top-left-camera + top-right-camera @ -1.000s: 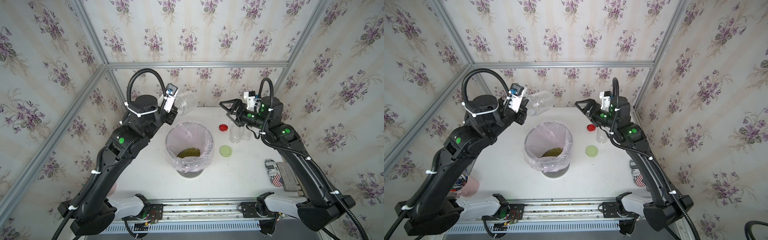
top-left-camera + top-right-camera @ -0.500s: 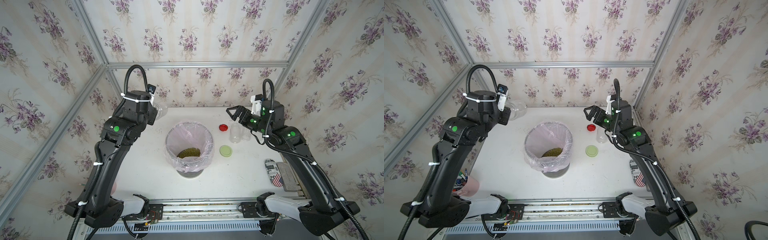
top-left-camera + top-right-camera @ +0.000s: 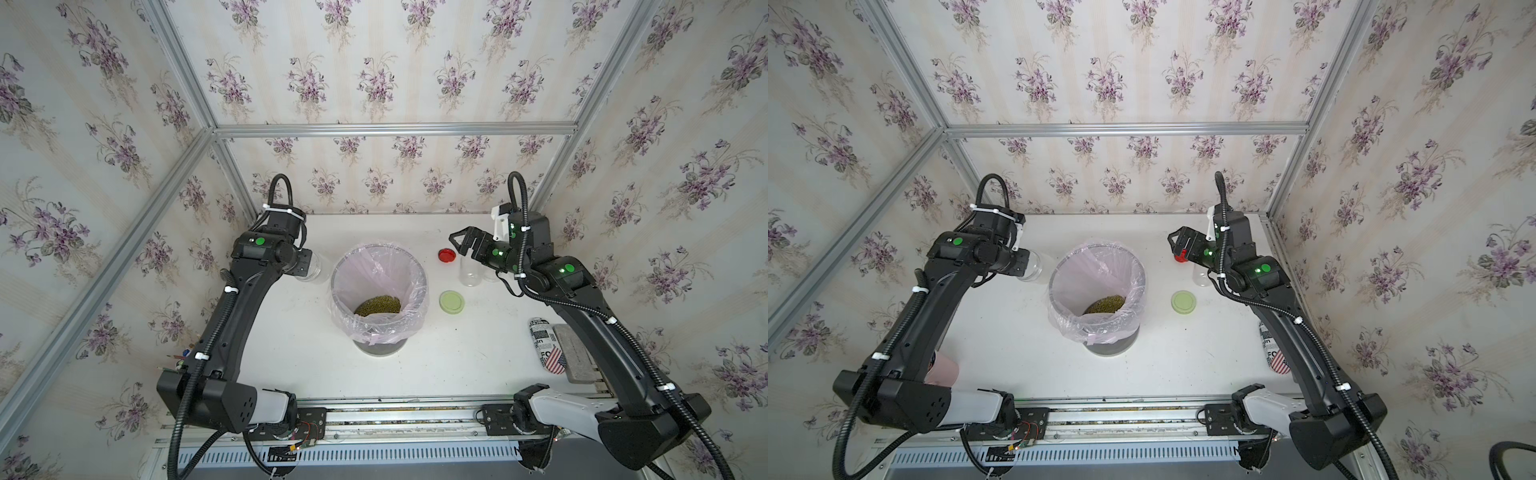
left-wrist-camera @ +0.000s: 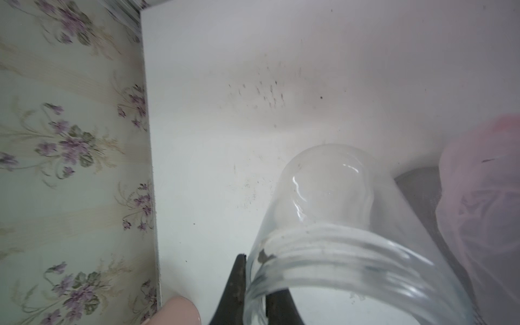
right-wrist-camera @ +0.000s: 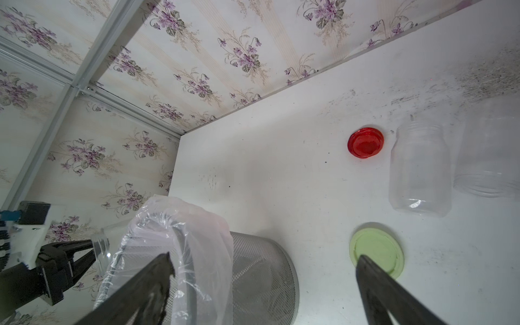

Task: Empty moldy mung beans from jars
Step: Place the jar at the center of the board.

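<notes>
bin: grey mesh, pink liner, mid table
pink cup: front-left edge
flag-print pouch: w/ grey block, side by side, front-right

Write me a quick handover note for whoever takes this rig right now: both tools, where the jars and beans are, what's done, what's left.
Left tool: shut on the rim of a clear, empty jar, mouth tilted up, beside the bin; it is clear of the table.
Right tool: open, holding nothing, hovering near the red lid.
Other two jars: on their sides, lidless, empty, on the table by the right arm. Green lid lies flat nearby.
Done: mung beans are in the bin; all three jars look empty.
Left: probably set the held jar down and release.
</notes>
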Robot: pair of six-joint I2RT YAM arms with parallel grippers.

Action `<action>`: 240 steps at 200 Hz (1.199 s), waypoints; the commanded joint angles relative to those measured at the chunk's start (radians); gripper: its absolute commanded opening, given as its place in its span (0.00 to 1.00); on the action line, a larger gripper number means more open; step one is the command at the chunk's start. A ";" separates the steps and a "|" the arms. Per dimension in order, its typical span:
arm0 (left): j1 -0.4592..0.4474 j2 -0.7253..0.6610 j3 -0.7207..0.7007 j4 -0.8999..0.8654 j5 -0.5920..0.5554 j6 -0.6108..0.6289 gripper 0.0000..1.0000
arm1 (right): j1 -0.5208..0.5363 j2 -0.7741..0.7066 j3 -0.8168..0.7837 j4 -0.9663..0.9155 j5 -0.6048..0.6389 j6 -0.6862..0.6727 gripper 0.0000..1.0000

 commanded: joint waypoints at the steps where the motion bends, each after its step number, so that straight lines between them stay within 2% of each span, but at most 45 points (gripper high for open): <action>1: 0.019 0.009 -0.036 0.004 0.016 -0.039 0.00 | 0.000 -0.012 -0.008 0.028 0.003 0.000 1.00; 35: 0.023 0.083 -0.055 0.005 0.052 -0.046 0.00 | -0.006 -0.028 -0.031 0.023 0.004 -0.002 1.00; 58: 0.026 0.129 -0.058 0.002 0.021 -0.049 0.00 | -0.007 -0.035 -0.048 0.028 0.006 0.001 1.00; 86: 0.028 0.158 -0.075 0.015 0.064 -0.061 0.00 | -0.009 -0.032 -0.058 0.043 -0.008 0.007 1.00; 131: 0.029 0.227 -0.124 0.030 -0.021 -0.083 0.00 | -0.010 -0.041 -0.076 0.059 -0.014 0.014 1.00; 185: 0.030 0.254 -0.188 0.105 0.004 -0.123 0.00 | -0.011 -0.048 -0.087 0.057 -0.018 0.014 1.00; 240: 0.029 0.298 -0.180 0.130 -0.010 -0.159 0.00 | -0.013 -0.070 -0.120 0.084 -0.026 0.029 1.00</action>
